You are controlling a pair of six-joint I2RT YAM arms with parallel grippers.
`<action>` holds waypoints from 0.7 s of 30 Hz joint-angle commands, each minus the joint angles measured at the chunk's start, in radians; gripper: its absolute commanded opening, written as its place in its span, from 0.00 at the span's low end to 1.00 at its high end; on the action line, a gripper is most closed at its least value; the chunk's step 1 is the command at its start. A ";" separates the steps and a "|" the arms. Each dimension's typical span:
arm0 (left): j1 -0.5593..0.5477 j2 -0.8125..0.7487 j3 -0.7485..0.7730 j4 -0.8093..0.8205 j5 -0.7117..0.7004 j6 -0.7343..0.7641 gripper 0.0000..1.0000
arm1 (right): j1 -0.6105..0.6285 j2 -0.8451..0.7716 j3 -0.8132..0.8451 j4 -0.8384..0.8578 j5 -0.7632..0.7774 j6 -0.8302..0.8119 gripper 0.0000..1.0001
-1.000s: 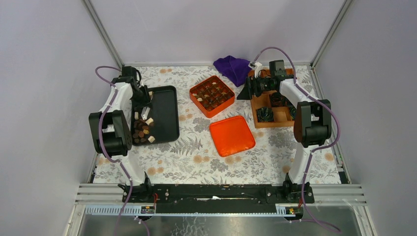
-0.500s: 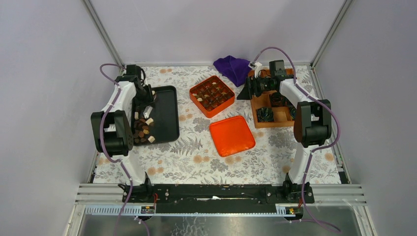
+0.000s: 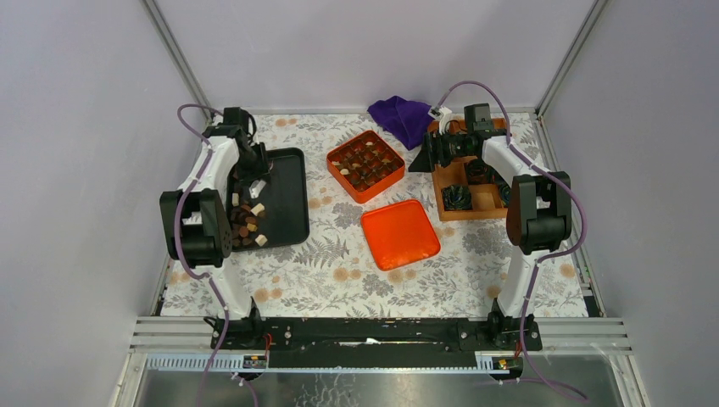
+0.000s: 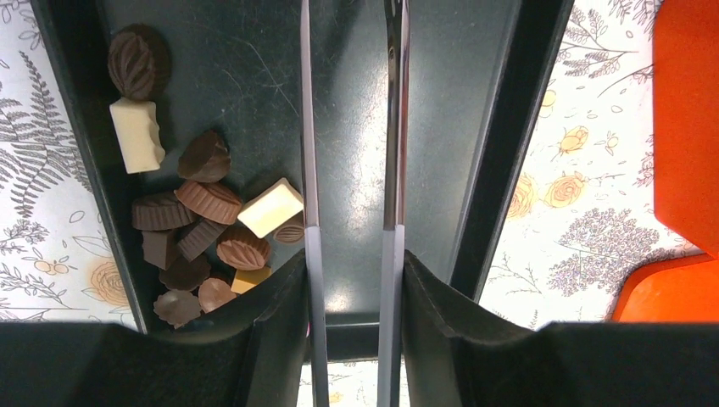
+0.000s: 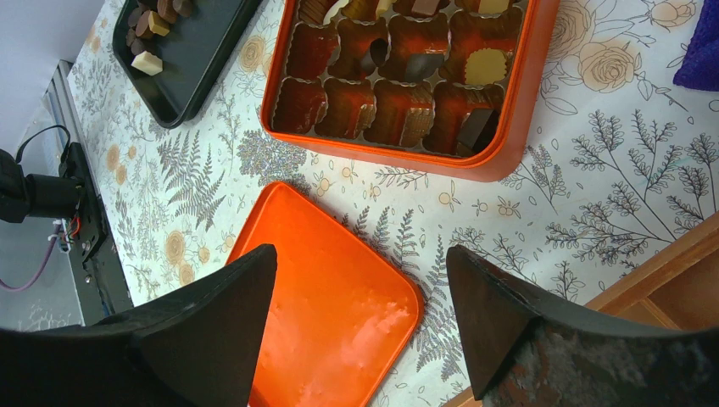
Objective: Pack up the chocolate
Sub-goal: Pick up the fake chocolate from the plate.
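Loose chocolate [image 3: 245, 225] in dark, light brown and cream pieces lies piled at the near left of the black tray [image 3: 290, 197]. From the left wrist the chocolate [image 4: 208, 202] sits just left of my left gripper [image 4: 349, 170]. That gripper's two thin blades stand a narrow gap apart over bare tray floor [image 4: 441, 127], with nothing between them. The orange box [image 3: 343, 180] holds several pieces in its cells [image 5: 487, 64]. My right gripper [image 5: 360, 254] hangs open and empty behind the orange lid [image 5: 331, 288], right of the box.
The orange lid [image 3: 400, 234] lies flat at the table's middle. A wooden box [image 3: 487, 202] with dark crinkled cups [image 3: 459, 197] stands at the right under the right arm. A purple cloth [image 3: 401, 117] lies at the back.
My left arm has shifted slightly to the right. The right arm has not moved.
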 commanded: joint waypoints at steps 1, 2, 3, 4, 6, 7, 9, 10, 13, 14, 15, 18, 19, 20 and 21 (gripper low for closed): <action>-0.011 0.032 0.056 -0.008 -0.024 0.010 0.46 | -0.006 -0.032 0.011 0.013 -0.028 0.001 0.81; -0.014 0.037 0.060 -0.009 -0.022 0.011 0.46 | -0.006 -0.032 0.010 0.013 -0.027 0.000 0.81; -0.016 0.041 0.062 -0.008 -0.024 0.011 0.46 | -0.006 -0.032 0.011 0.013 -0.027 0.000 0.81; -0.018 0.045 0.065 -0.008 -0.026 0.011 0.46 | -0.006 -0.032 0.010 0.013 -0.027 0.000 0.81; -0.022 0.050 0.070 -0.008 -0.028 0.010 0.45 | -0.006 -0.029 0.011 0.013 -0.027 0.000 0.81; -0.025 0.052 0.073 -0.008 -0.030 0.008 0.45 | -0.006 -0.030 0.011 0.013 -0.028 0.000 0.81; -0.026 0.051 0.075 -0.009 -0.032 0.008 0.43 | -0.006 -0.028 0.011 0.013 -0.028 0.000 0.81; -0.027 0.050 0.074 -0.008 -0.033 0.007 0.41 | -0.006 -0.029 0.011 0.013 -0.027 0.000 0.81; -0.029 0.048 0.078 -0.014 -0.035 0.005 0.34 | -0.006 -0.029 0.011 0.012 -0.028 0.000 0.81; -0.030 0.045 0.079 -0.018 -0.036 0.005 0.30 | -0.006 -0.029 0.012 0.012 -0.028 0.000 0.81; -0.031 0.042 0.078 -0.020 -0.035 0.005 0.24 | -0.006 -0.028 0.012 0.012 -0.028 0.000 0.81; -0.032 0.022 0.074 -0.021 -0.027 -0.001 0.07 | -0.006 -0.028 0.014 0.010 -0.027 0.000 0.81; -0.032 0.013 0.072 -0.020 -0.023 -0.004 0.03 | -0.006 -0.030 0.014 0.009 -0.028 -0.001 0.81; -0.032 0.002 0.068 -0.020 -0.020 -0.008 0.00 | -0.006 -0.030 0.014 0.009 -0.027 -0.001 0.81; -0.033 -0.010 0.061 -0.019 -0.015 -0.013 0.00 | -0.006 -0.030 0.014 0.010 -0.027 -0.001 0.81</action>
